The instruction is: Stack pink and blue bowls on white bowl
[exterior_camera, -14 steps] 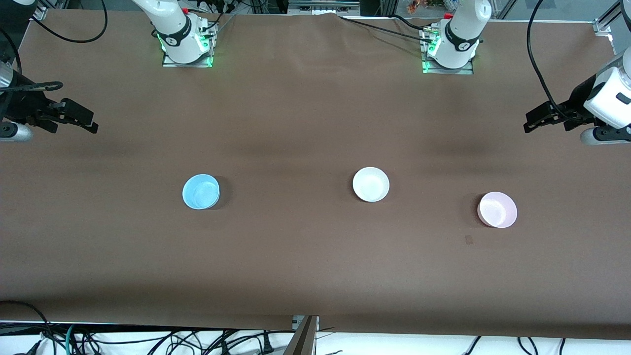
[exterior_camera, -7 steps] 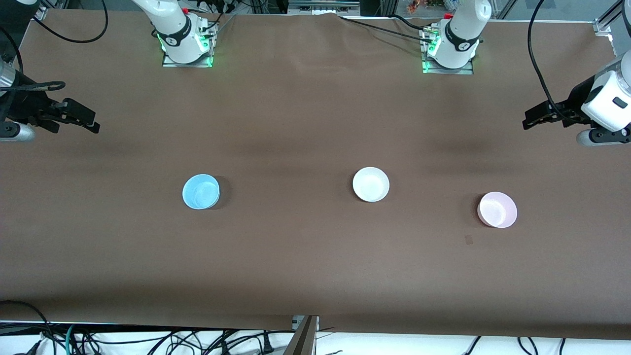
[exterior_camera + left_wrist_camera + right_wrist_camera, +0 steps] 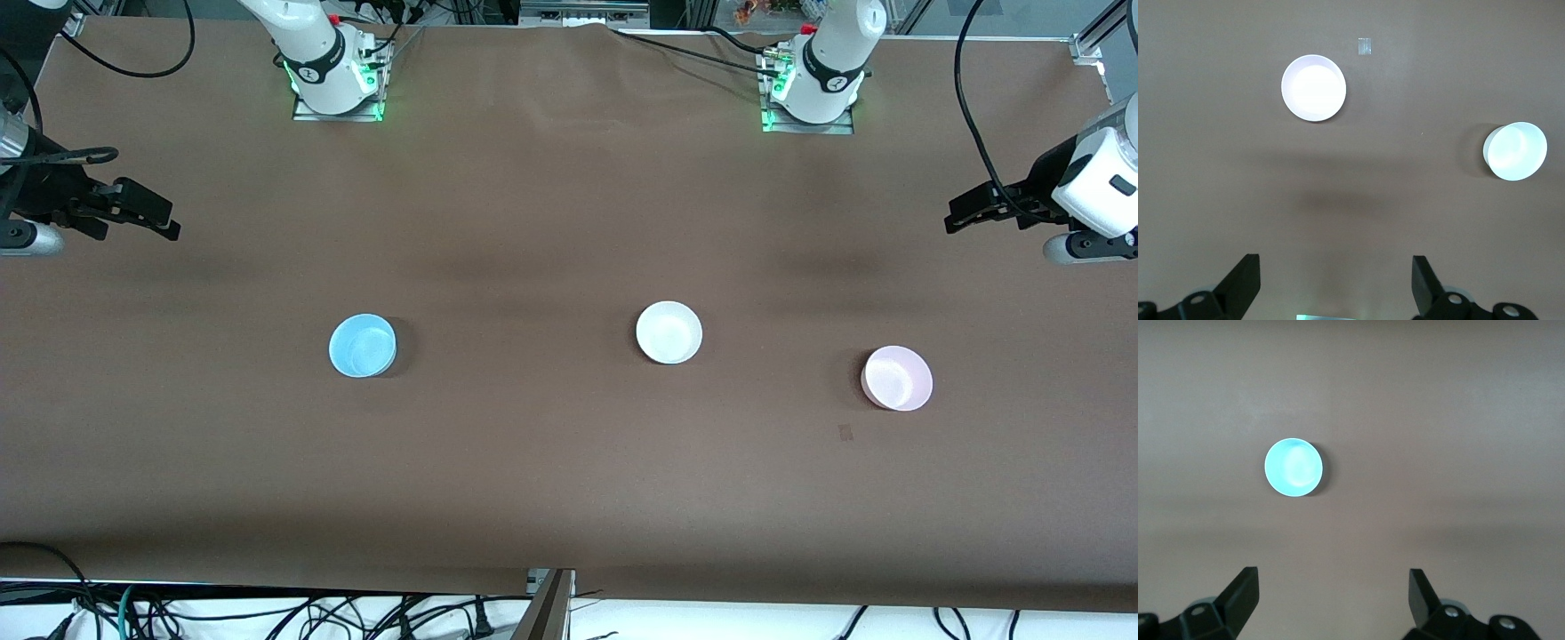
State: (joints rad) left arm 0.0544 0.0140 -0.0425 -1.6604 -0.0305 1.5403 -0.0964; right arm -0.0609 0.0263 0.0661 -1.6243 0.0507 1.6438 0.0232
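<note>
Three bowls apart on the brown table (image 3: 551,498), both grippers empty.

The white bowl (image 3: 669,332) sits mid-table; the blue bowl (image 3: 362,346) lies well toward the right arm's end, the pink bowl (image 3: 897,378) toward the left arm's end (slightly nearer the camera). The left gripper (image 3: 965,213) and right gripper (image 3: 151,216) hang over the table ends, jaws spread wide.
</note>
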